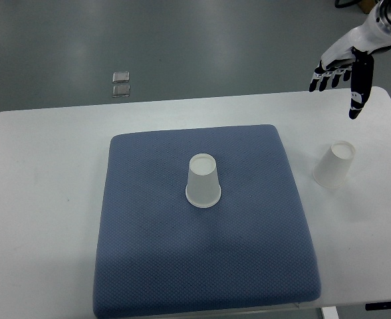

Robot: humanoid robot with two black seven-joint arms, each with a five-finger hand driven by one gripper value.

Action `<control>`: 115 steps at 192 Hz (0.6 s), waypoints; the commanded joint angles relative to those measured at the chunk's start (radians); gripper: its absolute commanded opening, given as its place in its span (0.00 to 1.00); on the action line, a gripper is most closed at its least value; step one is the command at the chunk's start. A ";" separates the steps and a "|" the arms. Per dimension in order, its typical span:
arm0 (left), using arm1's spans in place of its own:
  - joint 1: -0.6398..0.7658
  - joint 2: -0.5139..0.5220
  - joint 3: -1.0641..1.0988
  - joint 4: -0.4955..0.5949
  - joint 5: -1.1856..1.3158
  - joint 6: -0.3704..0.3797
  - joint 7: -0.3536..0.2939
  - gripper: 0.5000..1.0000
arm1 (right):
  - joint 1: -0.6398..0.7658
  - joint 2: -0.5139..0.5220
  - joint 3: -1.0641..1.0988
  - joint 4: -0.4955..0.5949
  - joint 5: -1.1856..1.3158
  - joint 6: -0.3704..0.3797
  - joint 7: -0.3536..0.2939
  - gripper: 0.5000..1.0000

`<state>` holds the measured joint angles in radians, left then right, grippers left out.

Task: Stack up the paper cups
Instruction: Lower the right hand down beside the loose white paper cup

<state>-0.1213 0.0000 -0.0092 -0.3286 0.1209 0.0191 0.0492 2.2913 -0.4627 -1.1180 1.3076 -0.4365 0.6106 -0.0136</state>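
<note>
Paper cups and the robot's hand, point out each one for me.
Cup on the blue mat (203, 183): top view, on its side wall.
Cup off the mat (334, 166): top view, on its side wall.
Right hand (345, 63): top view, on the palm.

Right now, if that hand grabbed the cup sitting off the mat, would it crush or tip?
Probably easy to crush: the cup off the mat looks like thin white paper, so a light squeeze seems wise. It likely weighs little and may slide on the smooth table. Standing upside down on its wider rim, it should resist tipping. The right hand hangs open above.
</note>
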 commanded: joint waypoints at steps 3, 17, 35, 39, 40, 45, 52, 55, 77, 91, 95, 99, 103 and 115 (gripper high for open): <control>0.000 0.000 0.002 -0.001 -0.001 -0.001 0.001 1.00 | 0.096 -0.027 -0.028 0.078 0.001 0.000 -0.002 0.86; 0.000 0.000 0.002 -0.001 -0.001 -0.001 0.001 1.00 | 0.148 -0.040 -0.046 0.108 0.001 0.000 -0.002 0.86; 0.000 0.000 0.002 0.000 -0.001 -0.001 0.001 1.00 | 0.185 -0.054 -0.063 0.121 0.001 0.000 -0.002 0.86; 0.000 0.000 0.002 0.000 -0.001 -0.001 0.000 1.00 | 0.188 -0.057 -0.066 0.121 0.001 0.000 -0.002 0.86; 0.000 0.000 0.002 0.000 -0.001 -0.001 0.000 1.00 | 0.188 -0.057 -0.066 0.121 0.001 0.000 -0.002 0.86; 0.000 0.000 0.002 0.002 -0.001 -0.001 0.001 1.00 | 0.189 -0.059 -0.071 0.121 0.001 0.000 -0.002 0.86; 0.000 0.000 0.002 0.002 -0.001 -0.001 0.001 1.00 | 0.189 -0.060 -0.075 0.121 0.001 0.000 -0.002 0.86; 0.000 0.000 0.002 0.002 -0.001 -0.001 0.001 1.00 | 0.189 -0.060 -0.075 0.119 0.001 0.000 -0.002 0.86; 0.000 0.000 0.003 0.003 -0.001 -0.001 0.001 1.00 | 0.169 -0.057 -0.083 0.110 -0.002 0.000 0.000 0.86; 0.000 0.000 0.002 0.006 -0.003 -0.001 0.001 1.00 | 0.119 -0.044 -0.097 0.104 -0.007 0.000 -0.002 0.86; 0.000 0.000 0.002 0.008 -0.003 -0.001 0.001 1.00 | 0.096 -0.040 -0.102 0.097 -0.008 0.000 -0.002 0.86; 0.000 0.000 0.002 0.008 -0.003 -0.001 0.001 1.00 | 0.074 -0.037 -0.108 0.088 -0.011 -0.009 -0.002 0.86; 0.000 0.000 0.000 0.008 -0.003 -0.001 0.001 1.00 | 0.053 -0.034 -0.109 0.078 -0.013 -0.035 -0.003 0.86; 0.000 0.000 0.000 0.010 -0.003 -0.001 0.001 1.00 | -0.018 -0.021 -0.111 0.038 -0.013 -0.112 -0.022 0.86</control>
<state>-0.1212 0.0000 -0.0074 -0.3214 0.1185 0.0184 0.0507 2.3745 -0.5024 -1.2205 1.3962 -0.4459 0.5887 -0.0158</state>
